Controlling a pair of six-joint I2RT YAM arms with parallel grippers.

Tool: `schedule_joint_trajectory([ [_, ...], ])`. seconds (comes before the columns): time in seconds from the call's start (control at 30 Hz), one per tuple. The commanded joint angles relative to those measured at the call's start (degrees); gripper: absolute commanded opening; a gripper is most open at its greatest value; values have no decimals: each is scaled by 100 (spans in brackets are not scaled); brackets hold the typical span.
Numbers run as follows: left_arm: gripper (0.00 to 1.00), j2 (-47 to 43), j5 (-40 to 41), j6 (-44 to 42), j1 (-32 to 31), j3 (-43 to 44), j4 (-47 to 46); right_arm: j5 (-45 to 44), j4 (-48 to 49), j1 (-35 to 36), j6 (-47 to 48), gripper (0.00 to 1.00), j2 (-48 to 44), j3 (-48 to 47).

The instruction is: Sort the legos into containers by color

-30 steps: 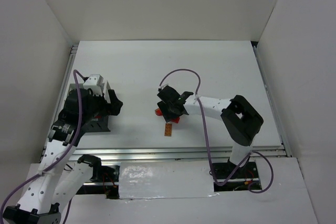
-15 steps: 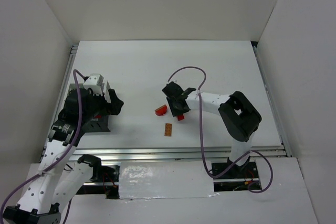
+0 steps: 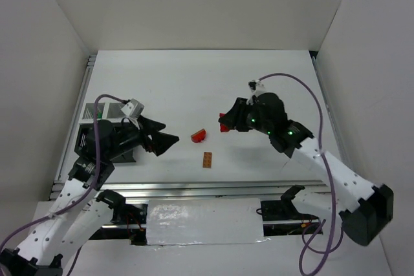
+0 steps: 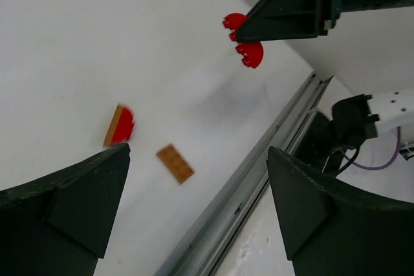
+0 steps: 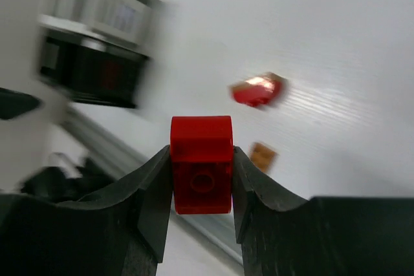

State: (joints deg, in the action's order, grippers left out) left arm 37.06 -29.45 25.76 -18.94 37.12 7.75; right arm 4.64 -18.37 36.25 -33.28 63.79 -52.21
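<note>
**Red lego clamped in the right gripper, above the middle of the desk [image 3: 194, 79]**

Nearest the near edge lay the orange-brown plate [image 3: 207, 159], and just beyond it the loose red lego [image 3: 198, 136]. We judged both light, rigid and slick, and the plate too low to offer more than thin side walls for a pinch. Farther in, the left gripper [image 3: 168, 135] hovered spread wide and empty. The right gripper [image 3: 226, 121] squeezed the held red lego [image 5: 201, 143] by its two smooth side faces, clear of the surface. The containers [image 3: 88, 135] sat by the left edge, well apart from it.
</note>
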Motion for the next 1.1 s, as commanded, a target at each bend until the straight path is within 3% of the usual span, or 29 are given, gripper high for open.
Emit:
schedule_joint_trajectory([
  [0.0,100,-322,262,-112,-853,41,-1951,1922,869,-337,-1213,0,-796,298],
  [0.1,100,62,1394,-1085,-1740,-64,-2461,2354,1009,-347,-1793,0,-1210,228],
  [0.27,99,644,2521,-2565,-3236,-162,-3709,2919,985,-382,-2288,0,-1509,176],
  [0.3,99,775,2863,-3124,-3683,-109,-3745,3006,941,-382,-2280,0,-1545,158],
  [0.4,99,1091,3084,-3770,-4186,189,-3615,3655,1080,-364,-2350,0,-1746,228],
  [0.67,100,1260,3147,-4105,-4697,480,-3631,3745,1204,-364,-2543,0,-1905,387],
  [1.07,100,1497,2734,-3973,-4733,638,-3570,3895,1732,-241,-2851,0,-1712,528],
])
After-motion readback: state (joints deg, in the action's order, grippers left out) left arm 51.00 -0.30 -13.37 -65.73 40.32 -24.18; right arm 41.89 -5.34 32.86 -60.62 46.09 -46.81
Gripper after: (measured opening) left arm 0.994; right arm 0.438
